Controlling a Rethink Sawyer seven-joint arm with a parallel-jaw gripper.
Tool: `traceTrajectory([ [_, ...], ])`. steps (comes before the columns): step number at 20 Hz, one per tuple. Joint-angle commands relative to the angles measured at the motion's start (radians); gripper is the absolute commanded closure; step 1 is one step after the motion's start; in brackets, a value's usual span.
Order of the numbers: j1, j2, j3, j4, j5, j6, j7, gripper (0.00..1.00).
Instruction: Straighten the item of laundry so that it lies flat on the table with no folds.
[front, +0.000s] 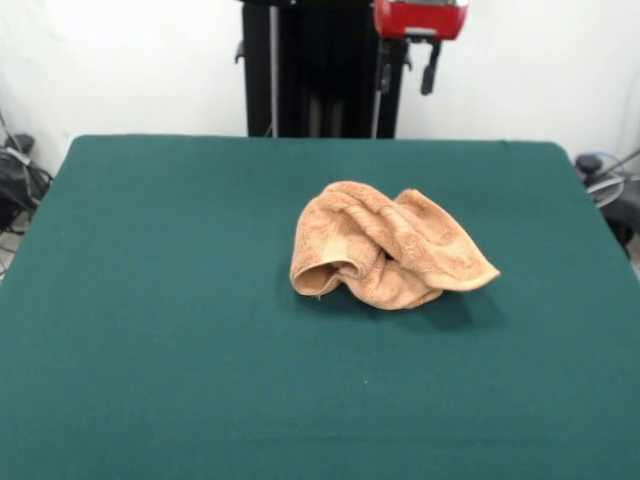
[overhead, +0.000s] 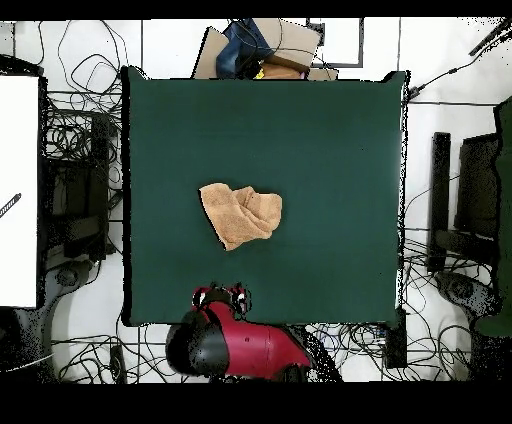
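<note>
1. The table (front: 150, 330) has a dark green cloth surface and takes most of the front view; behind it there is a plain white wall.
2. The towel (front: 385, 245) lies crumpled near the middle of the table. In the front view it sits a little right of centre.
3. The towel is light orange-tan terry cloth. It is gathered into a loose heap with several folds lying over each other, so it is not flat.
4. On its left side in the front view, one edge curls over and makes a small open loop. On the right, a corner sticks out to a point and is raised off the green cloth.
5. In the overhead view the towel (overhead: 240, 215) looks like an uneven patch, well apart from every edge of the table.
6. The gripper (front: 410, 65) hangs below the red part of the arm (overhead: 245, 345) at the far edge of the table, well apart from the towel and touching nothing. It is open.
7. Around the table, the overhead view shows a white floor with many dark cables (overhead: 80, 130).
</note>
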Motion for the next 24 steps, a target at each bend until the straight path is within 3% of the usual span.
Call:
traceTrajectory([
  [1,0.042,0.060,0.002,-0.190,0.090,0.142,0.174,0.00],
  [14,-0.016,0.093,0.012,-0.276,0.069,0.178,0.151,0.00],
  [24,-0.052,0.173,0.003,-0.333,0.059,0.144,0.156,0.00],
])
